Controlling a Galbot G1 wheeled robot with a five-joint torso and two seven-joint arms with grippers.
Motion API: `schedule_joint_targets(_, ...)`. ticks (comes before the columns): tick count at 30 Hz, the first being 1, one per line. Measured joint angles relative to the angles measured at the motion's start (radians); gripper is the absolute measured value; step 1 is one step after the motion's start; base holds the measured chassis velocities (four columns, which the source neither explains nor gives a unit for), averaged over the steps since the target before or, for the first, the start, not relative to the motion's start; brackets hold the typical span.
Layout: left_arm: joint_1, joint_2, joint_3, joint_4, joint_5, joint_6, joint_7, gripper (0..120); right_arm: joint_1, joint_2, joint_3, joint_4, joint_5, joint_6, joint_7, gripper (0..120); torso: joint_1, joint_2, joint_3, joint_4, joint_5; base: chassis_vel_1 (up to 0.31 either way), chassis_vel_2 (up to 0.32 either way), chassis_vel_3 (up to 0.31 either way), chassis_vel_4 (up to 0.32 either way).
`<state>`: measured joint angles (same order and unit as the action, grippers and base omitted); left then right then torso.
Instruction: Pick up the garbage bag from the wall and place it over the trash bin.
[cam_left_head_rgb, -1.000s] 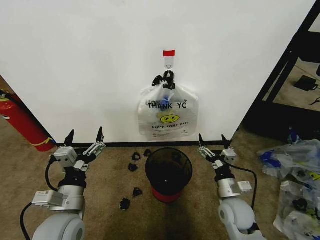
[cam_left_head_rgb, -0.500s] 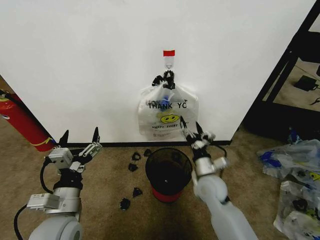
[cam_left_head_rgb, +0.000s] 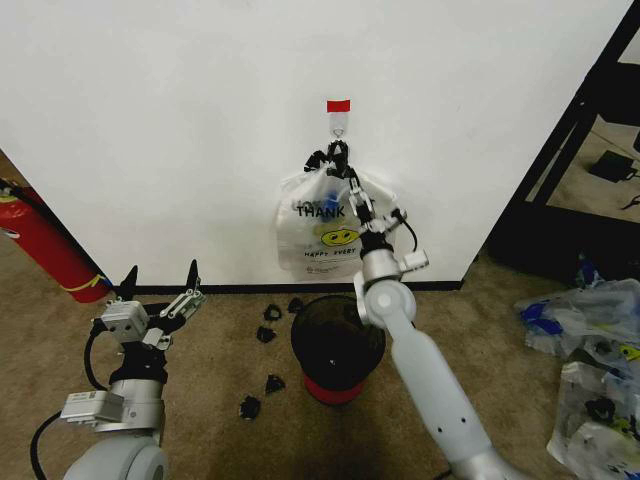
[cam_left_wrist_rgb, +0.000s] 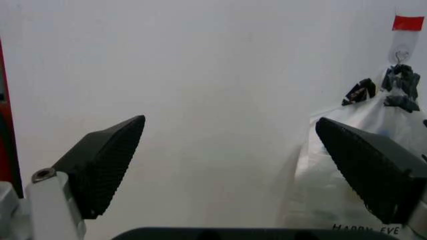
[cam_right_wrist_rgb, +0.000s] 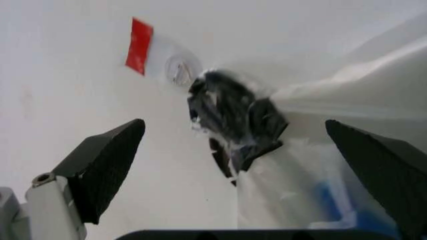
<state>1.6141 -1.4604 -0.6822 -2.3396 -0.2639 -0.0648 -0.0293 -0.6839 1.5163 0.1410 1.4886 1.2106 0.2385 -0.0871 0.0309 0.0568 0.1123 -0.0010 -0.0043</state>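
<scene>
Hanging from a small hook (cam_left_head_rgb: 338, 128) under a strip of red tape (cam_left_head_rgb: 338, 105) at the upper centre of the head view, the garbage bag (cam_left_head_rgb: 322, 235) lies flat against the white wall (cam_left_head_rgb: 180, 120), its black-wrapped handles (cam_left_head_rgb: 332, 158) bunched just below the hook. The right gripper (cam_left_head_rgb: 360, 197) is raised in front of the bag's upper right part, just below those handles, with its fingers spread apart and nothing between them; in the right wrist view the two dark fingertips (cam_right_wrist_rgb: 107, 165) sit at the lower corners, the handles (cam_right_wrist_rgb: 233, 117) between them but farther off. The trash bin (cam_left_head_rgb: 337, 345) stands on the carpet directly below the bag, in the lower centre. The left gripper (cam_left_head_rgb: 160, 285) hovers low at the lower left, fingers wide and empty, near a red fire extinguisher (cam_left_head_rgb: 45, 245) leaning at the left edge.
</scene>
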Motion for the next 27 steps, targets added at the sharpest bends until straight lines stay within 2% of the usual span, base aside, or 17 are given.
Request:
schedule_joint_targets(5, 0.000, -0.002, 0.000, 0.002, 0.000, -0.002, 0.000, 100, 0.018, 0.025, -0.008, -0.029, -0.018, -0.014, -0.001, 100, 0.000, 0.000, 0.000, 0.0001, 0.0001, 0.000, 0.000, 0.000, 0.000)
schedule_joint_targets(11, -0.003, -0.001, 0.002, 0.004, -0.010, -0.003, -0.003, 100, 0.033, 0.039, -0.010, -0.063, -0.021, -0.022, 0.005, 89, 0.000, 0.000, 0.000, 0.0000, 0.0002, 0.000, 0.000, 0.000, 0.000)
schedule_joint_targets(15, -0.005, 0.000, 0.005, 0.011, -0.010, -0.004, -0.004, 100, 0.047, 0.044, -0.009, -0.074, -0.022, -0.022, 0.004, 73, 0.000, 0.000, 0.000, 0.0000, 0.0002, 0.000, 0.000, 0.000, 0.000)
schedule_joint_targets(18, -0.007, 0.002, 0.005, 0.014, -0.010, -0.005, -0.004, 100, 0.048, 0.045, -0.009, -0.074, -0.025, -0.022, 0.003, 68, 0.000, 0.000, 0.000, 0.0000, 0.0003, 0.000, 0.000, 0.000, 0.000)
schedule_joint_targets(23, -0.010, 0.006, 0.005, 0.022, -0.010, -0.006, -0.004, 100, 0.049, 0.046, -0.008, -0.074, -0.032, -0.021, -0.001, 49, 0.000, 0.000, 0.000, 0.0000, 0.0003, 0.000, 0.000, 0.000, 0.000)
schedule_joint_targets(24, -0.010, 0.006, 0.005, 0.022, -0.010, -0.006, -0.004, 100, 0.049, 0.046, -0.008, -0.074, -0.032, -0.021, -0.001, 49, 0.000, 0.000, 0.000, 0.0000, 0.0003, 0.000, 0.000, 0.000, 0.000)
schedule_joint_targets(27, -0.013, 0.008, 0.006, 0.028, -0.010, -0.008, -0.004, 100, 0.050, 0.046, -0.007, -0.073, -0.034, -0.012, -0.004, 36, 0.000, 0.000, 0.000, 0.0000, 0.0003, 0.000, 0.000, 0.000, 0.000)
